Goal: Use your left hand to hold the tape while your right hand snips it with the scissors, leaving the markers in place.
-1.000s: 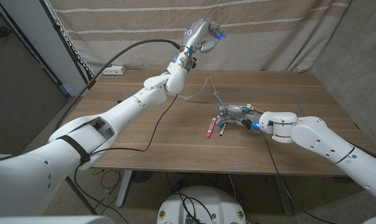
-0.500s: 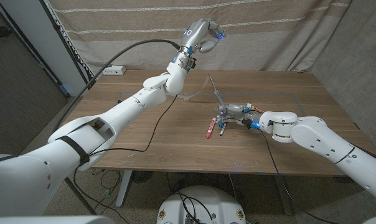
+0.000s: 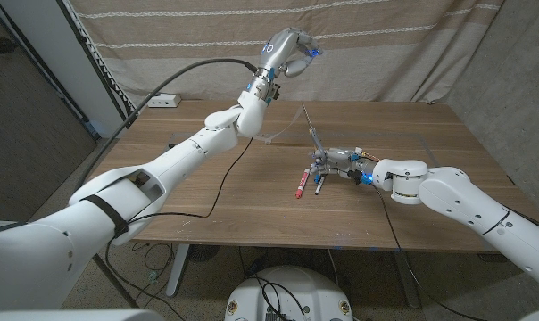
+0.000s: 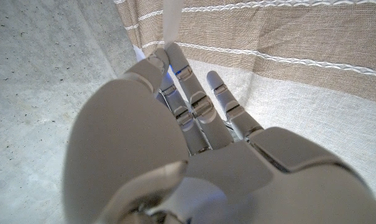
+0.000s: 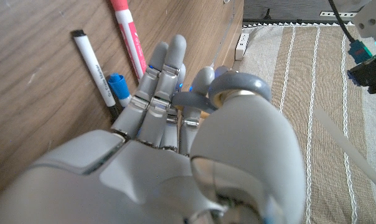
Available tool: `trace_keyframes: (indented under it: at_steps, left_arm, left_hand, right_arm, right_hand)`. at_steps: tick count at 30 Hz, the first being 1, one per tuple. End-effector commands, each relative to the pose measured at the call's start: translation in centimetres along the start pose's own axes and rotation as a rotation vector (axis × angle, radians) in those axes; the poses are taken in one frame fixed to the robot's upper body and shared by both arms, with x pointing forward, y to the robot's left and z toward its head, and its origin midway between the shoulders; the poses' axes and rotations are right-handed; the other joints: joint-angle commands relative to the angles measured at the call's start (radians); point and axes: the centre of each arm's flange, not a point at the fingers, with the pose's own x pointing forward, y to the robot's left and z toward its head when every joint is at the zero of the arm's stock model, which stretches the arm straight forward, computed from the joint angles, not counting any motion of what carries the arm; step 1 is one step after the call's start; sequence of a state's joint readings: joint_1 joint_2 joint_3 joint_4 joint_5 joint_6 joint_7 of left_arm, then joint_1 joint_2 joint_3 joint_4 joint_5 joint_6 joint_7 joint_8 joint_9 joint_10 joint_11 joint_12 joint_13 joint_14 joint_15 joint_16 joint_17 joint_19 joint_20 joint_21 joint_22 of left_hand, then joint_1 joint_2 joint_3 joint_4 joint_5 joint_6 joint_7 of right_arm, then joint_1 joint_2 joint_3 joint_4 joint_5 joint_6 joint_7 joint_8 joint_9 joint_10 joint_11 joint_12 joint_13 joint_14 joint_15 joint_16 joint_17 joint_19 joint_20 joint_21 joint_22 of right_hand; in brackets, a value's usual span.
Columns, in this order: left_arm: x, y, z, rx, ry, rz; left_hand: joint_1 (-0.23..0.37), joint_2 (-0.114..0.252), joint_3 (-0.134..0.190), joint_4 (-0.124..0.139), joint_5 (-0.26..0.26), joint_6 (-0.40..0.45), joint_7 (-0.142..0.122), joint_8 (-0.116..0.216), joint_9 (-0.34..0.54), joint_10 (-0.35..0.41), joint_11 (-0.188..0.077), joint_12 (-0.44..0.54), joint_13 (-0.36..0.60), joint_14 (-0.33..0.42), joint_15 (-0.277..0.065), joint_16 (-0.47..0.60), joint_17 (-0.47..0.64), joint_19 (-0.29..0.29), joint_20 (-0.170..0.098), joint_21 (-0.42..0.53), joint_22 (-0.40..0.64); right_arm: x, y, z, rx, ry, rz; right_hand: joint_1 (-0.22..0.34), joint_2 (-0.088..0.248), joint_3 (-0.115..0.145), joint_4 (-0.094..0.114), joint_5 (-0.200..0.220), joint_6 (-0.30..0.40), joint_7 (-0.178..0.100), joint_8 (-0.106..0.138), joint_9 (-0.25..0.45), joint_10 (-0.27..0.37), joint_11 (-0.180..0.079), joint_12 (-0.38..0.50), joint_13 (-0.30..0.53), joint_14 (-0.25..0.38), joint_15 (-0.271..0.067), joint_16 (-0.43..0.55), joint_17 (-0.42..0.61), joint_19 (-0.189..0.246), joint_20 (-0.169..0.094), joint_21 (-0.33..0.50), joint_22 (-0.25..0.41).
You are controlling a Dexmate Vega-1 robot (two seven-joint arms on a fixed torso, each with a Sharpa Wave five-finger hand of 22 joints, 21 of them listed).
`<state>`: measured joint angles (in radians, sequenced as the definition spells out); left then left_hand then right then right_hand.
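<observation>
The tape (image 3: 298, 80), a pale translucent strip, hangs slack from the raised left hand (image 3: 287, 48), curving off to the left behind the markers on the table; its top end shows in the left wrist view pinched between that hand's fingertips (image 4: 165, 56), high in front of the striped beige curtain (image 3: 385, 45), so the left hand is clamped on it. Going rightward, a white power strip (image 3: 163, 101) lies near the table's far left corner and a black cable (image 3: 225, 183) trails across the brown wooden table (image 3: 448, 134). Near the table's middle lie a red-pink marker (image 3: 300, 184), a white marker with a black cap (image 5: 91, 67) and a blue-capped marker (image 5: 117, 85), close together. Just beside them on the right sits the right hand (image 3: 343, 164), fingers curled around the thin metal scissors (image 3: 310, 130), whose blades point up and away toward the tape. I judge the holding step is done and the cut is in hand: next the blades must meet the strip and close. The markers lie touching or nearly touching the right hand's fingers, so any sweep of that hand risks nudging them out of place.
</observation>
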<state>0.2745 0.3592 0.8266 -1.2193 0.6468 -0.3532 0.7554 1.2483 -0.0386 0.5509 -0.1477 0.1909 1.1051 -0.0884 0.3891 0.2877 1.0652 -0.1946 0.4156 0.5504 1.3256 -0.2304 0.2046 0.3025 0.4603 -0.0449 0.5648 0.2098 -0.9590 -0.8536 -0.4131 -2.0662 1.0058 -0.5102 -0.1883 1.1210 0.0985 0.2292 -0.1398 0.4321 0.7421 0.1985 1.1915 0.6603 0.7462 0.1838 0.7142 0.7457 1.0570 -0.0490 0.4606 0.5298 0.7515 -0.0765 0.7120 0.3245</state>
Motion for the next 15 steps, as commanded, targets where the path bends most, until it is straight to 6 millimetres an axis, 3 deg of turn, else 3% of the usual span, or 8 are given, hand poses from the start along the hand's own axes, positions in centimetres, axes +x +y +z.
trace_keyframes:
  at_steps: [1,7,15]
  left_arm:
    - [-0.30,0.35,-0.55,0.002,-0.006,0.016]
    - [-0.61,0.66,-0.57,-0.008,-0.012,0.028]
    - [-0.92,0.73,-0.46,0.011,-0.031,0.046]
  left_hand:
    - [0.000,0.011,-0.003,0.000,0.008,-0.003,-0.005,0.003,0.002,0.006,-0.005,0.005,0.004,0.014,-0.010,0.005,0.021,-0.001,-0.136,0.006,0.000]
    - [0.001,0.011,-0.003,0.000,0.008,-0.004,-0.004,0.003,0.001,0.008,-0.006,0.006,0.005,0.014,-0.010,0.005,0.021,-0.002,-0.136,0.007,0.000]
    - [0.001,0.011,-0.004,0.000,0.008,-0.003,-0.006,0.004,0.002,0.007,-0.005,0.005,0.005,0.015,-0.010,0.006,0.022,-0.003,-0.136,0.009,0.000]
  right_arm:
    - [-0.02,0.48,0.07,-0.023,0.008,0.002]
    - [-0.30,0.59,0.23,-0.031,0.000,-0.007]
    - [-0.54,0.69,0.45,-0.052,-0.002,-0.004]
  right_hand:
    - [-0.015,0.018,-0.016,0.033,-0.041,-0.032,-0.023,-0.022,-0.032,0.190,-0.186,-0.032,-0.038,0.101,-0.163,-0.014,-0.010,-0.004,0.014,0.010,-0.010]
    - [-0.101,-0.006,-0.077,0.059,-0.131,-0.049,-0.027,-0.068,-0.104,0.117,-0.132,-0.118,-0.105,0.042,-0.151,-0.026,-0.021,-0.026,0.032,0.012,-0.039]
    - [-0.172,-0.018,-0.115,0.080,-0.195,-0.072,-0.026,-0.124,-0.168,0.095,-0.097,-0.169,-0.146,-0.003,-0.135,-0.020,-0.028,-0.042,0.048,0.010,-0.064]
